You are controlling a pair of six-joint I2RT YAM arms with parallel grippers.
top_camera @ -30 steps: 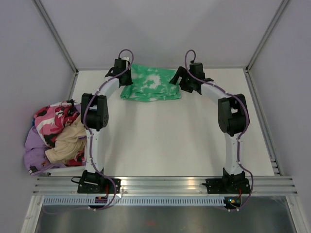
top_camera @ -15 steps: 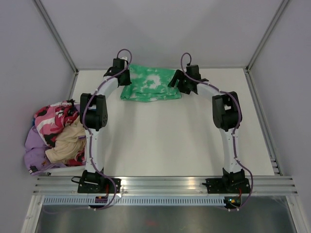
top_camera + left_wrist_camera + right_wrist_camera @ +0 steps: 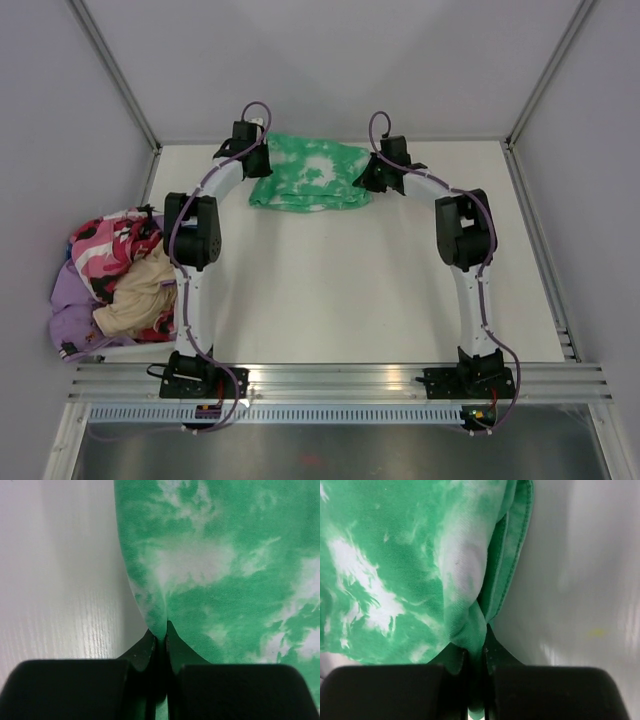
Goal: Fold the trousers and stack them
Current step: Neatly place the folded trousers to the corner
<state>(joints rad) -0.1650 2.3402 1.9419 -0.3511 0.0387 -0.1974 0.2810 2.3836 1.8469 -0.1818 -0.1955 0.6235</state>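
Down at six o'clock, the two arm bases sit bolted to the aluminium rail (image 3: 340,380). Off at eight o'clock, beside the left arm's lower link, a heap of clothes (image 3: 115,275) spills over the table's left edge: pink-and-black print on top, beige in the middle, lilac underneath. The white table (image 3: 330,290) stretches bare through the centre.

Both arms arch out towards twelve o'clock, and there they meet the trousers (image 3: 308,177), a folded green-and-white tie-dye bundle lying flat near the far edge, between the two wrists.

From the left wrist view, the left gripper (image 3: 161,636) has its fingers pressed together on a pinch of fabric at the bundle's left edge, at about eleven o'clock on the table. The cloth rises in a small peak out of the fingertips, with white tabletop to the left of it.

From the right wrist view, the right gripper (image 3: 479,652) is clamped tight on the right edge at about one o'clock. Several stitched layers are gathered into a fold between its fingers, with bare table to the right.
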